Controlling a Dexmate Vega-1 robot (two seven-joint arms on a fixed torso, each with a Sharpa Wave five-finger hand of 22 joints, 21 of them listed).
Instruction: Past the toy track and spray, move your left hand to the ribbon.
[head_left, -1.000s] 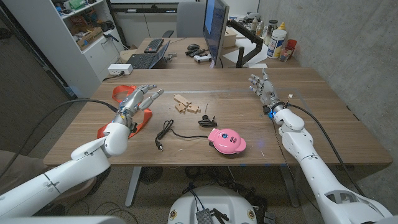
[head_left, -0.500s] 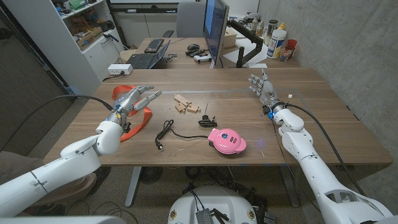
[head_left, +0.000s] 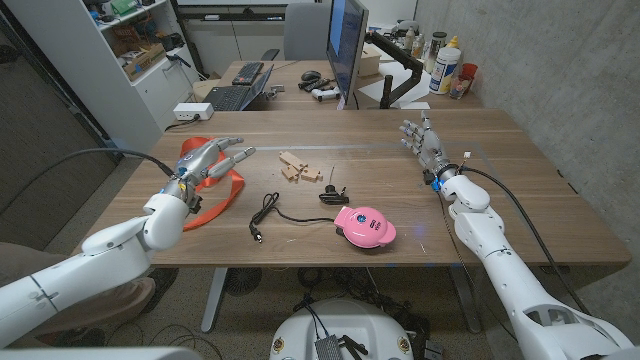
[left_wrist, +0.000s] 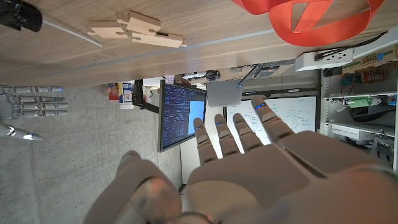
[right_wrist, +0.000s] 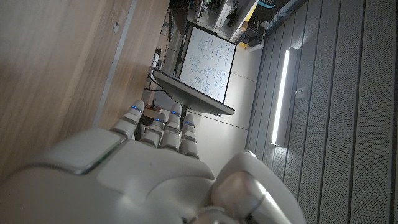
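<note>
- Orange-red against the brown wood, the ribbon (head_left: 213, 186) lies at about nine o'clock on the tabletop (head_left: 500, 180), and my left hand (head_left: 208, 160) hovers right over its far loop, fingers spread and holding nothing.
- Going near to far, the risk starts at my own wrist: if I drop carelessly, I judge my fingers could snag a loop and drag the ribbon toward the tabletop's edge.
- Next out, the wooden toy track (head_left: 297, 167) sits toward the centre, at roughly three o'clock of my left hand; a sideways drift could knock its loose pieces.
- My right hand (head_left: 424, 141) waits well apart at two o'clock, fingers straight and empty, so I expect no clash.
- The left wrist view shows the ribbon (left_wrist: 311, 22) just beyond my fingertips (left_wrist: 256, 107), which the head view also shows around my hand.
- The head view alone shows the pink round gadget (head_left: 364, 225) and black cable (head_left: 268, 212) nearer me; I cannot pick out a spray.
</note>
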